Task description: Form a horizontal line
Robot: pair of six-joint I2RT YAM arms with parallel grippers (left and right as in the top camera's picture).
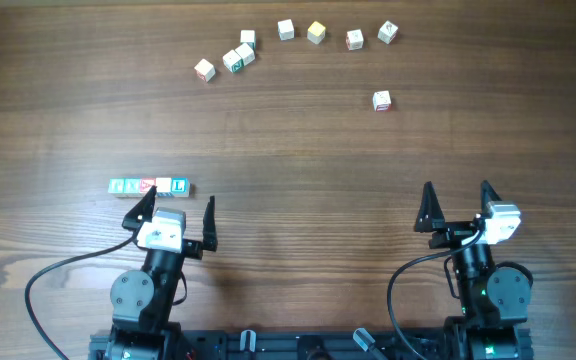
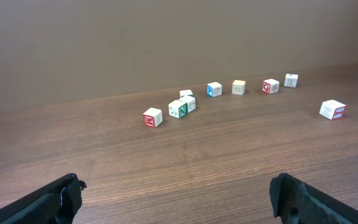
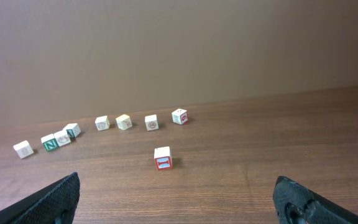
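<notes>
Five cubes make up the line (image 1: 148,186), which lies on the near left of the table (image 1: 288,150), just ahead of the left claw (image 1: 180,196). The cubes sit edge to edge in a straight, level row, showing green, red and blue faces; the right-hand one bears a blue letter. From above, the left claw's outer finger tip looks close to the row's near edge, but it is held well above the table. Neither wrist view shows the row.

Both claws are spread wide and hold nothing. The right claw (image 1: 457,186) hovers near the table's front edge, well apart from any cube.

My reading is that the row is either finished or waiting for another cube, with both arms between picks. Eight loose cubes (image 1: 286,29) lie scattered in an arc along the far side, and a lone cube (image 1: 382,100) sits closer in, ahead of the right claw. If the row is to grow, that lone cube seems the easiest fetch. Setting it down calls for a flush fit against the row's right end, and the left claw would need to lift clear without nudging the row.
</notes>
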